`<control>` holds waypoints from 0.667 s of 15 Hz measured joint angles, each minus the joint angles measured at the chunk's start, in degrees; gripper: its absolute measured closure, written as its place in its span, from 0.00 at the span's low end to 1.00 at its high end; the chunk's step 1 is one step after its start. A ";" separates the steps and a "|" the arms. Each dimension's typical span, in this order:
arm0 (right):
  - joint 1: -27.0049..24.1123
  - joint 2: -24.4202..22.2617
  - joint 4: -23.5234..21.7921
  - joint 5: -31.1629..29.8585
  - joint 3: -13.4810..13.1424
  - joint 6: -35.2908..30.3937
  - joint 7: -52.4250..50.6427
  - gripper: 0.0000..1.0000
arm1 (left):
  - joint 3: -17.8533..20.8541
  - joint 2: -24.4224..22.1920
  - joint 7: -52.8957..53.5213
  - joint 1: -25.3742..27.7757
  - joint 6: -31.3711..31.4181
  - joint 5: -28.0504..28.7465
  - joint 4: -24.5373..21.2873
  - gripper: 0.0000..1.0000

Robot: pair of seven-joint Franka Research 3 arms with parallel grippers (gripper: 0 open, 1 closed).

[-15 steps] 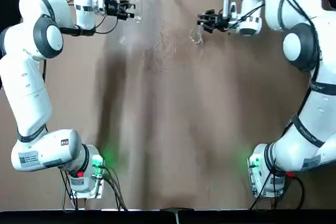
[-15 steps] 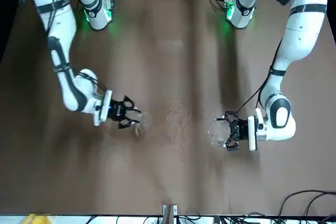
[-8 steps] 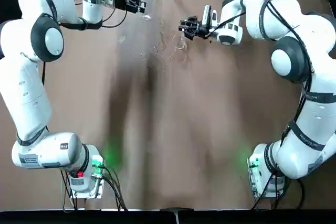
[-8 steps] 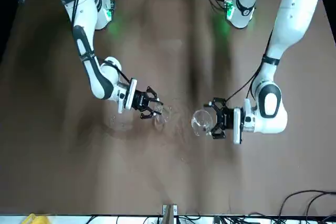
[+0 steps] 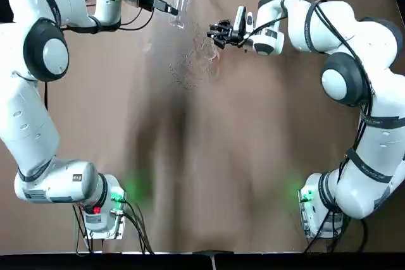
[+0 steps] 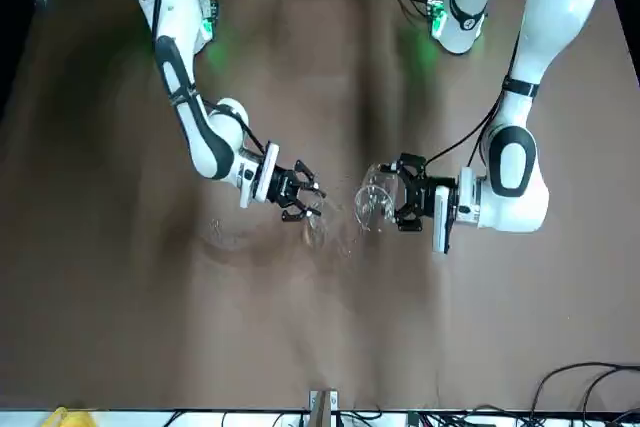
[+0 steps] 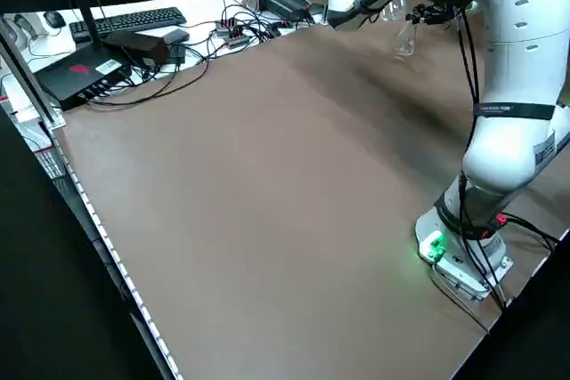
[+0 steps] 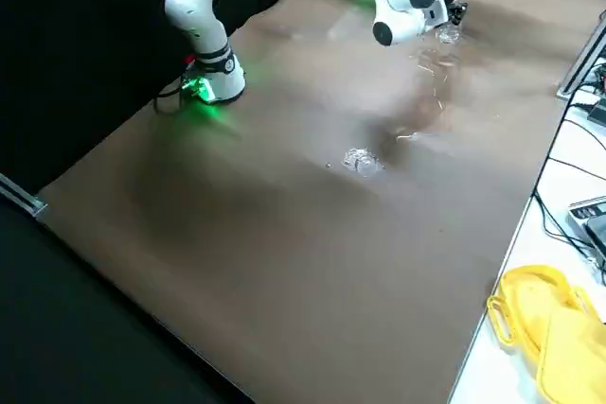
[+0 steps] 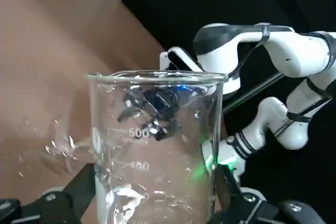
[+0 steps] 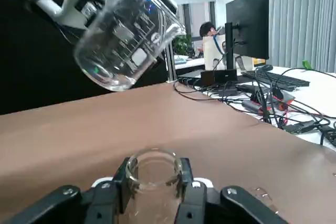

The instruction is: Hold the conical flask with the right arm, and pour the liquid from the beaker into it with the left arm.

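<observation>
Right jaws clamp conical flask (image 10: 153, 174) neck, left jaws grip tilted beaker (image 10: 122, 35) above.

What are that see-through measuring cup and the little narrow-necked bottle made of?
The clear straight-sided beaker, held by the left end effector, looks like smooth glass: printed white graduations, bright glints, the arm visible through it. The clear narrow-necked conical flask, clamped in the right end effector, also seems glass: transparent with a glossy rounded rim.

A brown table (image 5: 209, 175) is seen carrying both arm bases (image 5: 104, 210), with glinting wet patches (image 5: 186, 74) scattered around its middle.
</observation>
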 joint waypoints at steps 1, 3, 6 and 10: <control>0.57 0.00 0.20 0.00 -0.07 0.65 0.00 0.61 | -0.32 -0.45 -2.03 0.00 -0.26 0.89 -0.08 0.04; 1.32 0.02 0.25 0.00 -0.26 1.35 -0.10 0.61 | -0.76 -0.97 -4.73 0.00 -0.37 1.55 -0.31 0.04; 1.54 0.18 0.25 0.00 -0.45 1.82 -0.18 0.61 | -1.14 -1.07 -7.61 0.00 -1.18 1.85 -0.46 0.04; 2.72 0.77 0.24 0.03 -0.50 2.53 -0.22 0.61 | -1.68 -1.20 -10.70 0.00 -3.43 2.80 -0.46 0.04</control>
